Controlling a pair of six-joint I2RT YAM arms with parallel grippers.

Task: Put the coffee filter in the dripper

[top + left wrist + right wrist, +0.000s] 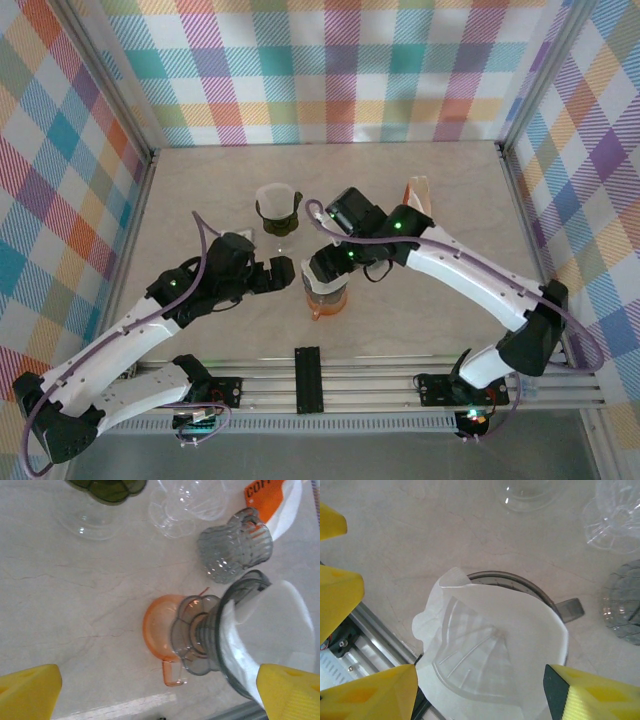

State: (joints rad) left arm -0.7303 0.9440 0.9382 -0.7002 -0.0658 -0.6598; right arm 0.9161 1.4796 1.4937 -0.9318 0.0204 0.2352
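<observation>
The coffee filter (495, 650) is seated in the dripper (522, 580), with one edge raised above the rim. It is judged light, limp and easily creased, so only that edge should be pinched. The right claw (480, 675) is spread open above the dripper and the left claw (283, 274) is wide open beside it. Both are empty.

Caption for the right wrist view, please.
White coffee filter resting in the grey dripper, right fingers spread open on either side.
</observation>
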